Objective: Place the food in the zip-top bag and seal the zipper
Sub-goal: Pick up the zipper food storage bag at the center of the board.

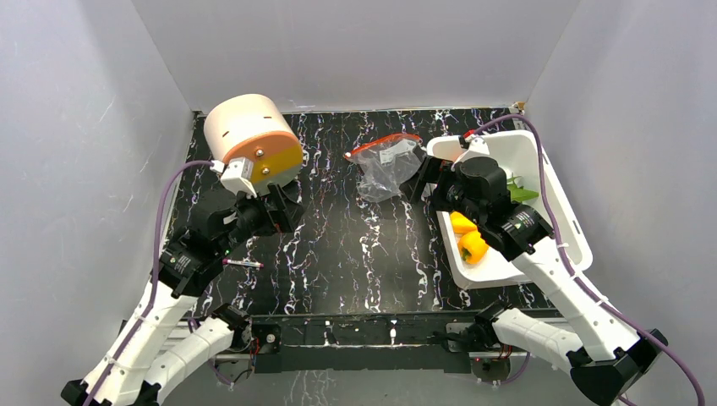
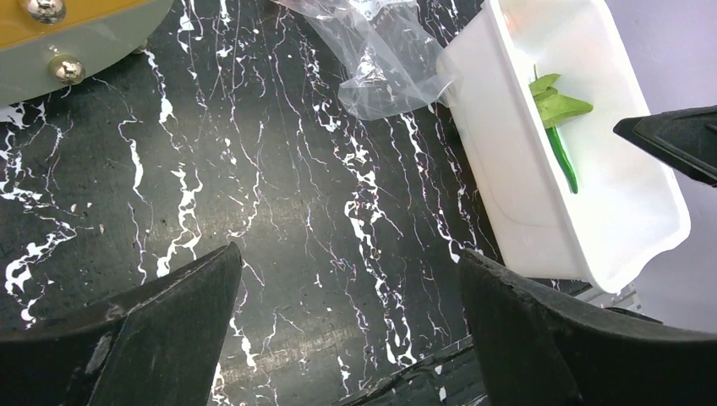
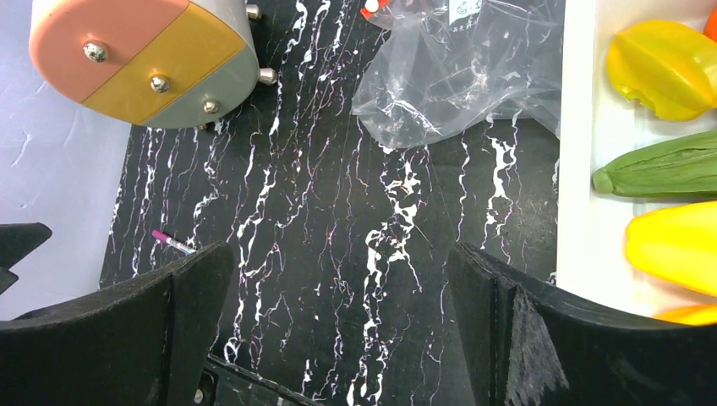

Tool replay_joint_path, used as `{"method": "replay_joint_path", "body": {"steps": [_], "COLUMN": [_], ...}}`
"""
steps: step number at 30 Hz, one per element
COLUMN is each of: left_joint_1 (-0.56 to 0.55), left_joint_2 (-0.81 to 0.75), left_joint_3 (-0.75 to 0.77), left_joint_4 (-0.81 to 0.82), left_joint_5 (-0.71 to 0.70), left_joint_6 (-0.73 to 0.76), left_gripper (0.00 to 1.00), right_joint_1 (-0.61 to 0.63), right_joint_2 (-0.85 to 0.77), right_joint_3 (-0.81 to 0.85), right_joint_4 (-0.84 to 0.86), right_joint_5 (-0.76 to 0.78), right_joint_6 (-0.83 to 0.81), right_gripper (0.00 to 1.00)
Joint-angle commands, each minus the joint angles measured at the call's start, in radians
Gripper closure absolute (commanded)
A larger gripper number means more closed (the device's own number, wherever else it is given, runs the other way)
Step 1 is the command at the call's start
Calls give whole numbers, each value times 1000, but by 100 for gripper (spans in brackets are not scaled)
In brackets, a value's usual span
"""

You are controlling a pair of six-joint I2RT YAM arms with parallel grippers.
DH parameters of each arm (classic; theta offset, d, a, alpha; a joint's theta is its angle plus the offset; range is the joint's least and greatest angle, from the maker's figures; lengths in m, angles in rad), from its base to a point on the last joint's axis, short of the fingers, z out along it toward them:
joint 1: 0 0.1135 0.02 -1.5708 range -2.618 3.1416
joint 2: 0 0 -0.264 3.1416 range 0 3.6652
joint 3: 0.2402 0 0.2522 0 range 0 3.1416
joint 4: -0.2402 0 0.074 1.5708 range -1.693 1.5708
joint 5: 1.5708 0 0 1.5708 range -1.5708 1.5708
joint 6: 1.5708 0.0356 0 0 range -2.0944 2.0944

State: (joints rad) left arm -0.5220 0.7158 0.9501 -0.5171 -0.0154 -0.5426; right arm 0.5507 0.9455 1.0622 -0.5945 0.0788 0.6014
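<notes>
Both hands are released and grasp nothing. The left hand hangs over the black marbled table in the left half of the top view. Its fingers are spread wide, with only bare table between them. The right hand hangs at the left wall of the white tub in the right half of the top view. Its fingers are just as wide apart, also over bare table.

The clear bag lies crumpled on the table at the upper centre of the top view, and its right side reaches the tub's upper-left corner. The zipper, a red-orange strip, runs along the bag's top edge.

The food lies in the tub. Two yellow peppers sit in the tub's lower left part, partly under the right arm. The green pod lies just right of that arm's wrist. In the right wrist view the pod lies between two yellow pieces along the right edge. An orange-red sliver in the upper right corner may be the round fruit, but too little of it shows to be sure.

A round drum rests on its side at the upper left of the top view, and its face is split into pink, yellow and grey. A small pink-tipped stick lies on the table beside the left arm.
</notes>
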Motion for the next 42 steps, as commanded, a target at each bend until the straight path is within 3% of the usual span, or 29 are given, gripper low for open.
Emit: {"method": "replay_joint_path", "body": {"steps": [1, 12, 21, 27, 35, 42], "left_joint_1": [7, 7, 7, 7, 7, 7], "left_joint_2": [-36, -45, -78, -90, -88, -166], "left_joint_3": [-5, -29, -92, -154, -195, -236], "left_joint_4": [1, -21, 20, 53, 85, 137], "left_joint_5": [-41, -22, -57, -64, -57, 16], "left_joint_6": [4, 13, 52, 57, 81, 137], "left_gripper": [2, 2, 2, 2, 2, 2], "right_joint_1": [6, 5, 6, 12, 51, 57], "right_joint_2": [-10, 56, 301, 424, 646, 829], "right_joint_3": [-3, 60, 170, 189, 307, 451], "right_joint_4": [72, 74, 47, 121, 136, 127], "right_joint_5": [9, 102, 47, 29, 102, 186], "right_joint_6": [-17, -157, -169, -207, -183, -145], "right_gripper": [2, 3, 32, 50, 55, 53]}}
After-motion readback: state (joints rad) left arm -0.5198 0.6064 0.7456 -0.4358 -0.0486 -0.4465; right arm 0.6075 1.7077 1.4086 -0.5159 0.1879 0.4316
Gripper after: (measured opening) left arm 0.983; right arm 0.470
